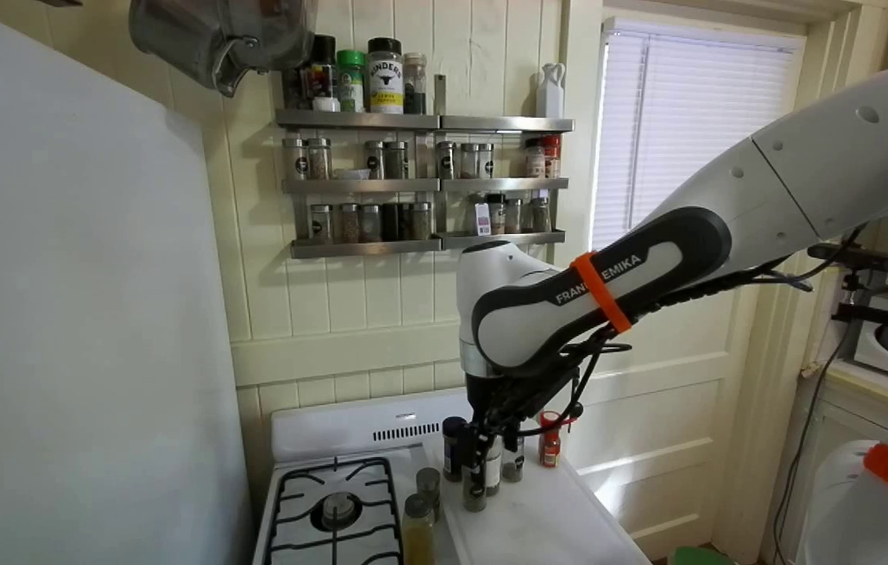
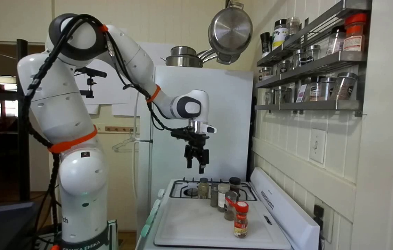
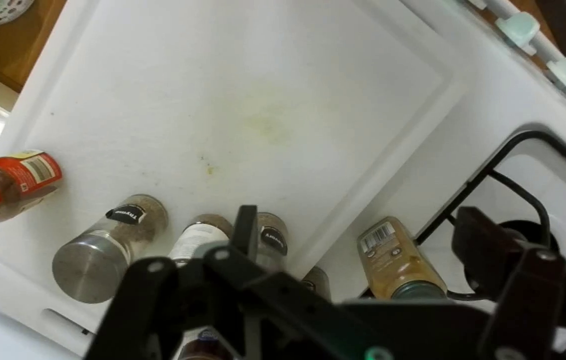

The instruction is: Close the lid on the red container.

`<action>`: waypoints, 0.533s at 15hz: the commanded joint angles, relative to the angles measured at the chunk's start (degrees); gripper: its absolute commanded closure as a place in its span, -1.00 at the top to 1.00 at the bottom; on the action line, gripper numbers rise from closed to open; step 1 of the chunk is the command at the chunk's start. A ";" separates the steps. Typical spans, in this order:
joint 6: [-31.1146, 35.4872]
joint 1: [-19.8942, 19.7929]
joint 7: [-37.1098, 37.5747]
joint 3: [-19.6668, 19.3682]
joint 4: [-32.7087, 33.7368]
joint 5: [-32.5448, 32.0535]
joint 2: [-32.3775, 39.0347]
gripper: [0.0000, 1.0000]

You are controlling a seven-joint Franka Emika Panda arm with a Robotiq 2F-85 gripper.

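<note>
The small reddish-orange spice jar stands upright at the lower right of centre in an exterior view, on a white rectangular board that covers the near part of the white stove. Its red plastic lid flap is open, sticking out from the jar's top toward the left of that frame. In an exterior view the jar shows low in the frame, right of centre, with the flap pointing right; in the wrist view it sits at the left edge, its top partly cut off. The fingers of the white robot arm are spread wide apart, hanging tips down in the middle of an exterior view, above and clear of the spice jars, with the tall white refrigerator visible through the gap. Left of centre in the lower half of the wrist view stand a clear glass jar with a metal lid and black label and a white-labelled jar; at the lower right, a bottle of yellow contents with a dark green cap stands beside the black burner grate. Stainless-steel wall shelves holding more spice bottles fill the upper middle of an exterior view.
</note>
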 commanded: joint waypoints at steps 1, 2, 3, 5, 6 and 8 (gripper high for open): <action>-0.48 -0.40 4.07 -0.71 -2.55 0.18 -2.97 1.00; 0.14 -0.60 5.47 -0.68 -3.39 0.09 -3.84 1.00; 0.23 -0.77 6.70 -0.61 -4.09 -0.10 -4.63 1.00; -0.04 -1.19 9.35 -0.32 -5.68 -0.42 -6.58 1.00; -0.23 -1.56 10.96 -0.09 -6.72 -0.97 -7.98 1.00; 0.49 -2.91 13.61 -0.14 -9.23 -2.57 -10.66 1.00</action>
